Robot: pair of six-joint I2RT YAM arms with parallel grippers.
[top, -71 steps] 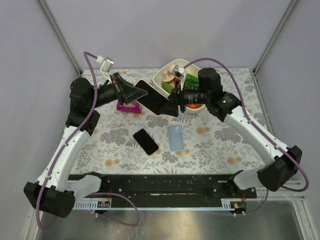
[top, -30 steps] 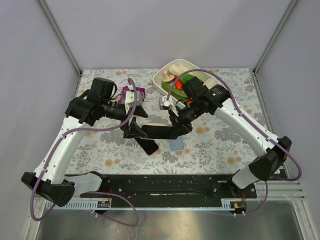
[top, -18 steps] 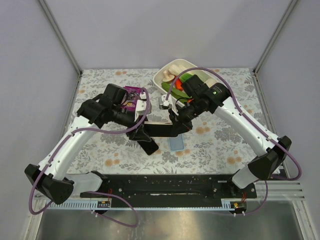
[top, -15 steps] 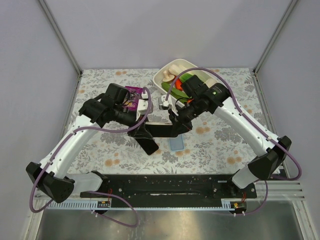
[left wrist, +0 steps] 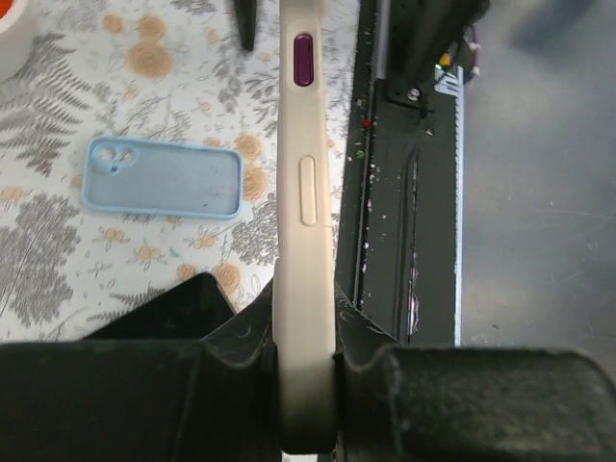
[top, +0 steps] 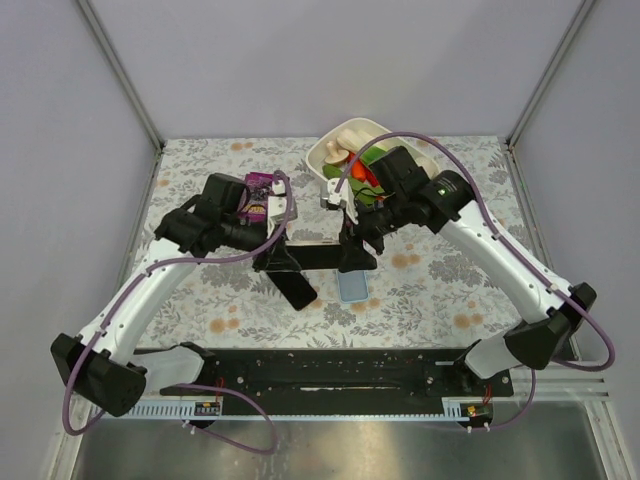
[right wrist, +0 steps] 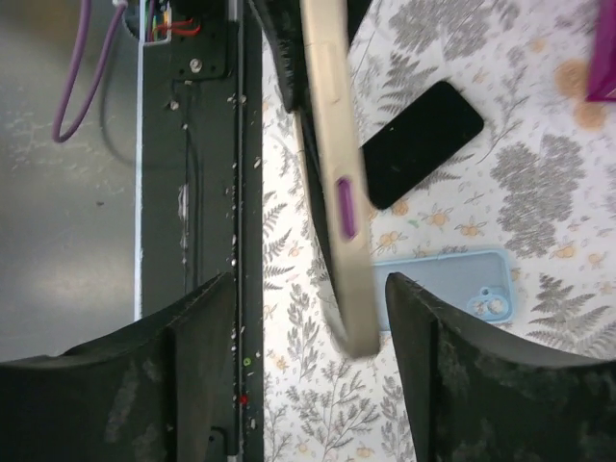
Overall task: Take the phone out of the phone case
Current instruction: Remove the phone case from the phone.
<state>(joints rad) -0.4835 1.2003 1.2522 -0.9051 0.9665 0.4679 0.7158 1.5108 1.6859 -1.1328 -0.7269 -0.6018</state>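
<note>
Robot lab test cell. Plain lavender wall panels (top: 330, 60) + alu frame posts (top: 120, 70) box in floral-covered worktop (top: 450, 290) behind & both sides of jaws. Black mounting rail (top: 330, 370) w/ exposed screws, purple cabling (right wrist: 58, 115) beneath jaws.

The fixed overhead camera looks down on the whole floral table (top: 450, 290) from high behind its near edge (6 o'clock in frame), while both wrist cameras peer close along the edge of the cased phone (left wrist: 306, 192), sharing the blue case (left wrist: 164, 178) and black phone (right wrist: 423, 142) beneath.
</note>
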